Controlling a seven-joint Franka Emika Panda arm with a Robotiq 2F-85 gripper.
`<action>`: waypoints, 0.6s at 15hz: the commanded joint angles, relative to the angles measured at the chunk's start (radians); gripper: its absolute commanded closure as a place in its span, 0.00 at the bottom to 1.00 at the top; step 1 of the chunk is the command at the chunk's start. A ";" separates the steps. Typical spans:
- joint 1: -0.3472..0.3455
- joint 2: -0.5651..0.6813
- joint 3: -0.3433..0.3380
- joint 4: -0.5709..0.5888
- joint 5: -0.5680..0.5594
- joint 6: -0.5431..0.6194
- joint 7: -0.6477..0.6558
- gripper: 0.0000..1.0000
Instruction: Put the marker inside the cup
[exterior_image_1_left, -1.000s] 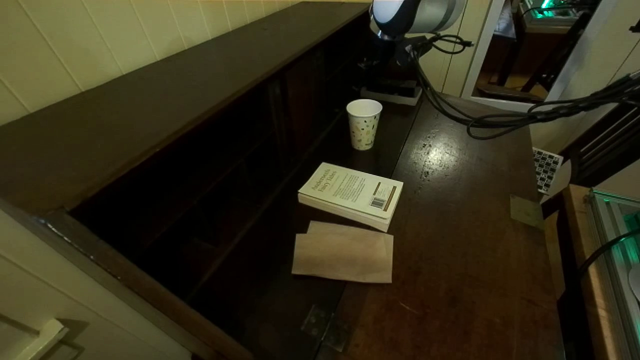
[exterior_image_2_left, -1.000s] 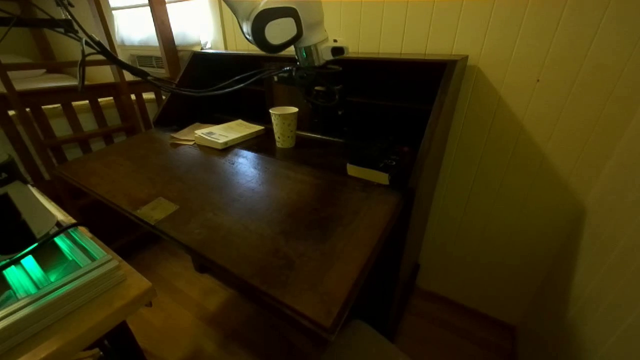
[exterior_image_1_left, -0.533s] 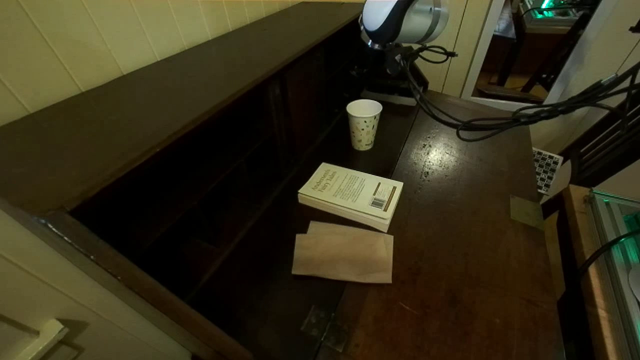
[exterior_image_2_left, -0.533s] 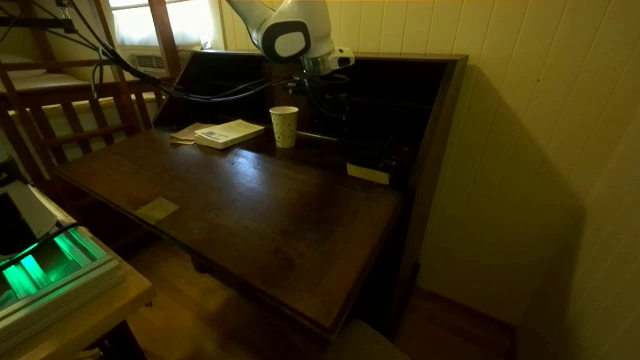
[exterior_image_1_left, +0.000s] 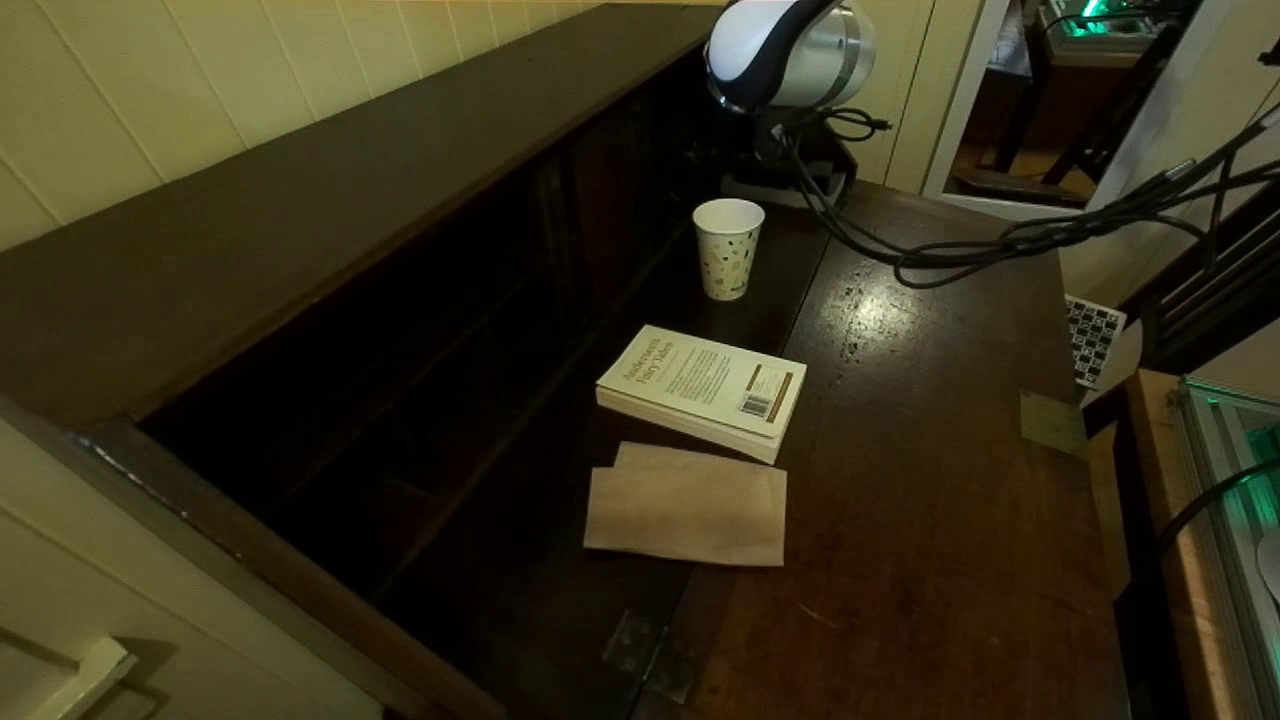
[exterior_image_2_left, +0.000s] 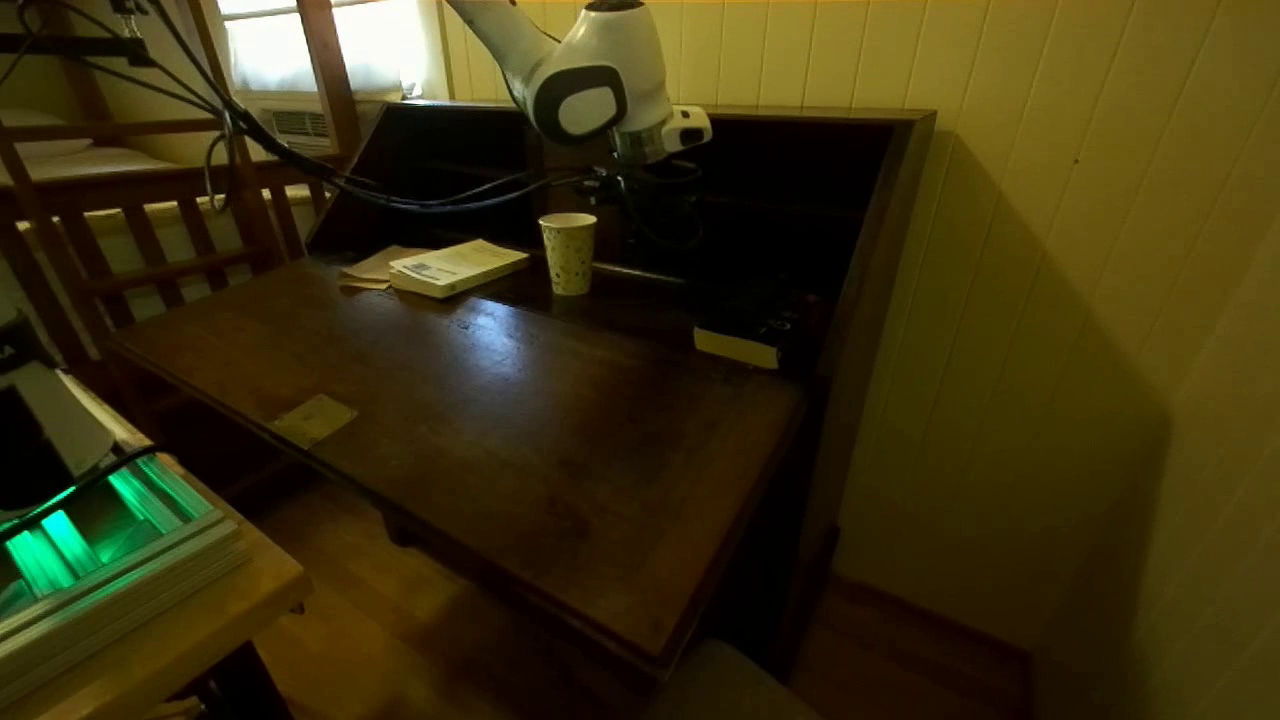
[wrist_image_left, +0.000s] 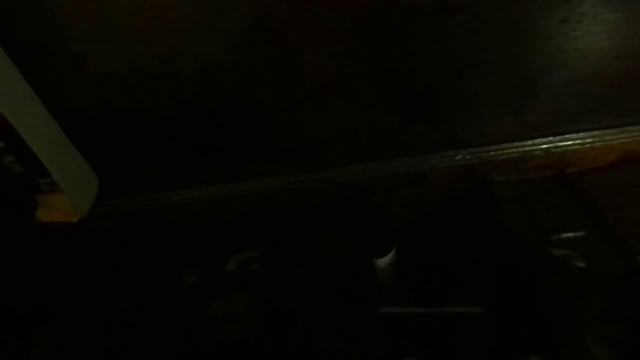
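The tool (exterior_image_2_left: 665, 222) is hanging under the arm (exterior_image_2_left: 605, 85) in deep shadow before the shelves (exterior_image_1_left: 470, 360), on the side of the cup (exterior_image_1_left: 728, 250) that is facing the dark book (exterior_image_2_left: 745, 340). The wrist view is coming out nearly black, so whether the jaws are standing apart, meeting or clamping anything cannot be told. The marker is not showing in any view; the cup is standing upright on the surface (exterior_image_1_left: 930, 480), with nothing poking above its rim. Apparently the step in hand is concerning the marker's pickup. For a sound pickup, the operator should be lowering slowly, setting the tool across the marker's length and closing squarely near one end, leaving the other free for dropping in. For a carry, the tool should be clearing the rim and releasing over the mouth's centre, since a paper cup is likely tipping at a brush. The white book (exterior_image_1_left: 705, 390) is lying flat near the cup, with brown paper (exterior_image_1_left: 690, 510) beside it; neither is blocking the route. The dark book is probably narrowing the working room: a pale strip (wrist_image_left: 42, 135), perhaps its pages, is showing at the wrist view's left, while a wooden edge (wrist_image_left: 550, 144) is crossing that view. Cables (exterior_image_1_left: 1060, 236) are sagging over the surface.
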 joint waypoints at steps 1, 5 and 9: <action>-0.020 0.051 0.034 0.047 0.016 0.050 -0.017 0.00; -0.025 0.071 0.049 0.052 0.006 0.083 -0.010 0.00; -0.029 0.086 0.059 0.053 -0.002 0.118 -0.005 0.00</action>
